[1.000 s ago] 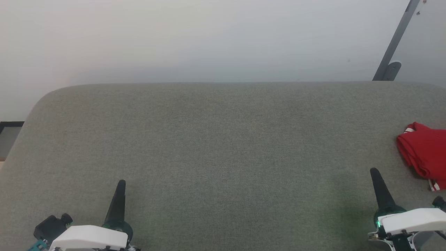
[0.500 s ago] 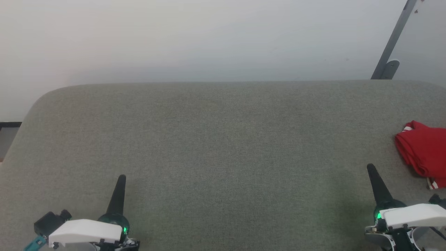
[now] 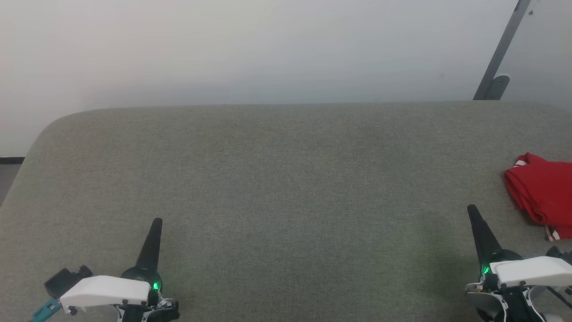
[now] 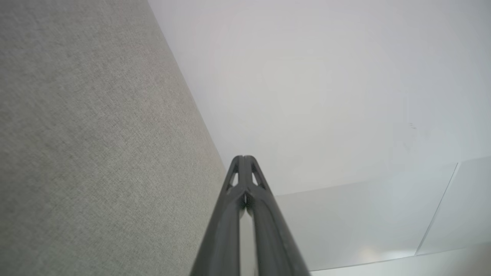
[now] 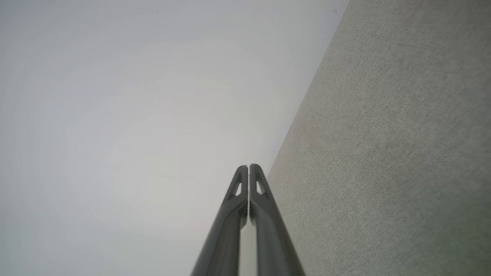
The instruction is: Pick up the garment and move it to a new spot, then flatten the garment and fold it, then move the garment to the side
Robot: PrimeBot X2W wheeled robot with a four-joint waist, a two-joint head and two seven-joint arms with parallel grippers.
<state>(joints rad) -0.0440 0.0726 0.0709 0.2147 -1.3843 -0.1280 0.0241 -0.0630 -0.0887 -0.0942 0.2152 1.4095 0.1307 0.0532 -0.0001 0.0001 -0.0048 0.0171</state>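
The garment (image 3: 543,194) is a red bundle with a bit of white-red striped trim, lying folded at the far right edge of the grey table (image 3: 286,179) and cut off by the picture's border. My right gripper (image 3: 471,210) stands shut just left of and nearer than it, apart from the cloth. At the lower left my left gripper (image 3: 156,222) is shut too, with nothing in it. Each wrist view shows its own fingers pressed together, the left gripper (image 4: 243,158) and the right gripper (image 5: 248,166), over the table's far edge.
A pale wall rises behind the table's rounded far edge. A grey slanted metal bar (image 3: 498,58) with a bracket stands at the back right. The table's left corner curves away beside a dark strip of floor (image 3: 11,160).
Both grippers have crept a little forward over the table. The head camera has shifted slightly, so the garment sits a touch higher and further left in the picture.
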